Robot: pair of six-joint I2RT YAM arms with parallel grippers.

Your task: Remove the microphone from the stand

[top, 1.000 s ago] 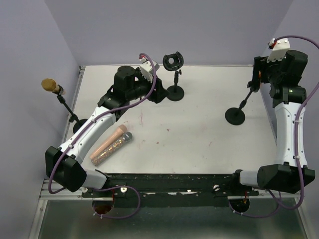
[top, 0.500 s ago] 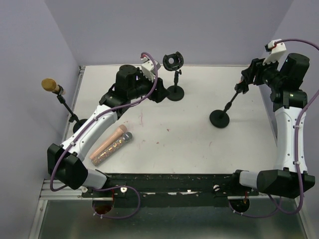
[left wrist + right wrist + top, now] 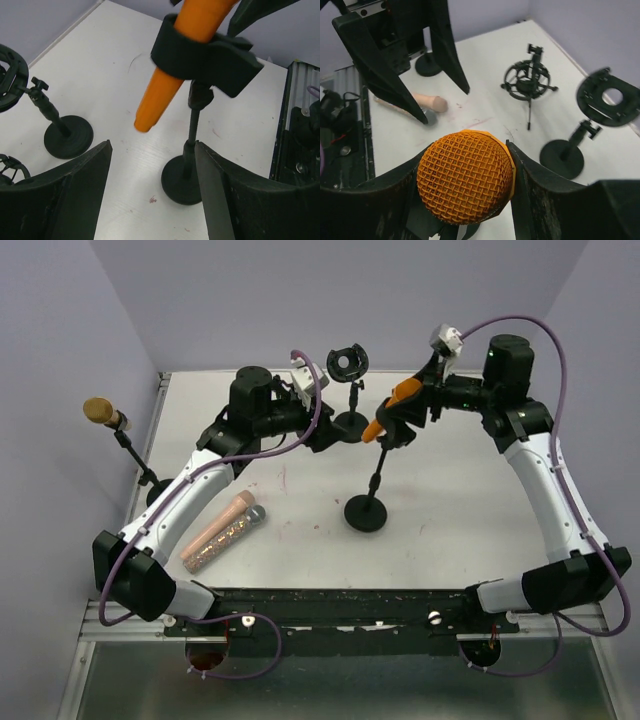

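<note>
An orange microphone [image 3: 403, 393] sits tilted in the black clip [image 3: 393, 420] of a small stand whose round base [image 3: 365, 512] is at the table's middle. My right gripper [image 3: 428, 388] is shut on its mesh head [image 3: 465, 175], one finger on each side. In the left wrist view the orange handle [image 3: 162, 92] pokes down through the clip [image 3: 205, 55], above the stand base [image 3: 182, 180]. My left gripper [image 3: 335, 432] is open and empty; in its own view [image 3: 152, 150] it faces the stand with the handle's tip just above its gap.
An empty shock-mount stand [image 3: 348, 365] stands behind the left gripper. A gold microphone [image 3: 100, 410] is on a stand at the left edge. A pink microphone [image 3: 222, 532] lies on the table at the front left. Walls enclose the back and sides.
My right arm has swung left, bringing the orange microphone and its stand from the far right to the table's middle. The left gripper has barely moved.
</note>
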